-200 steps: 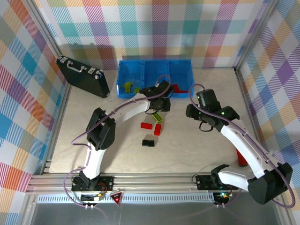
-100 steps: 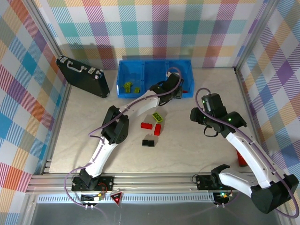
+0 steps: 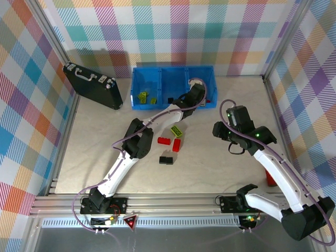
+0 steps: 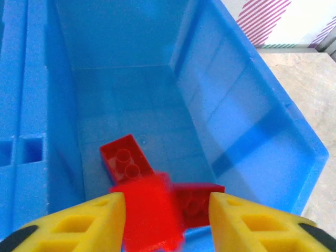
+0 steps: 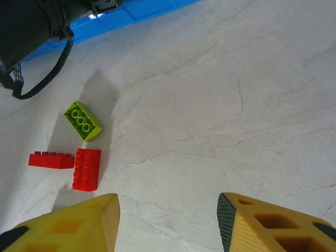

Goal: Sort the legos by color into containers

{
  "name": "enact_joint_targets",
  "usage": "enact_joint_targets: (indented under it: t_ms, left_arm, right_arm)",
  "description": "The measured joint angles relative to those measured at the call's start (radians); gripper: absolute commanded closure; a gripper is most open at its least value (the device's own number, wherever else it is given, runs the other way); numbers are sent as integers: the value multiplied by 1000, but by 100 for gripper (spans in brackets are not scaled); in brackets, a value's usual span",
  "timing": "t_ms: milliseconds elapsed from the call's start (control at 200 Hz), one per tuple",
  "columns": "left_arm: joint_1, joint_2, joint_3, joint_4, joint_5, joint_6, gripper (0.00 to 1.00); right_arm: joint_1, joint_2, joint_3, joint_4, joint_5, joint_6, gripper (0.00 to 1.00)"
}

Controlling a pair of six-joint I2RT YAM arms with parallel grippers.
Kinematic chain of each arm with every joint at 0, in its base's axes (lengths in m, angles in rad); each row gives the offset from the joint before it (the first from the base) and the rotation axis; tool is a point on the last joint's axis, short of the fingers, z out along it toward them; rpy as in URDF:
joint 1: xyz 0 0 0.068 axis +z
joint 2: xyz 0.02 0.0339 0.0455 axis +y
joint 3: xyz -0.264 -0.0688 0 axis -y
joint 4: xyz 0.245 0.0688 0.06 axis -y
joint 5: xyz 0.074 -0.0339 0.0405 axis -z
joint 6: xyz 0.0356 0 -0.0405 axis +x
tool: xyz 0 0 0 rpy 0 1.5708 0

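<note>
my left fingers (image 4: 94, 220) stand apart over the blue bin's right compartment (image 4: 231, 105), a blurred red studded brick (image 4: 149, 210) between them. my right fingers (image 5: 273, 226) are spread above the desk (image 5: 220, 105), near a lime brick (image 5: 83, 121).

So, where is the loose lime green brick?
In the top view, the lime green brick lies near the table centre, just beyond two red bricks, short of the blue bin.

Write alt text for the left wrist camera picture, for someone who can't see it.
A blurred red lego brick is between the left end effector's parted yellow fingers, above one compartment of the blue bin. Two other red bricks lie on that compartment's floor.
</note>
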Motion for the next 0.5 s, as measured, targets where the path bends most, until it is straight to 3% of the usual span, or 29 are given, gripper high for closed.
enact_joint_targets:
  t_ms: [325, 500]
  left_arm:
    - [2, -2, -1, 36, 23, 0, 50]
    - [2, -100, -133, 60, 65, 3, 51]
  right_arm:
    - [0, -26, -19, 0, -25, 19, 46]
    - [0, -2, -19, 5, -48, 19, 46]
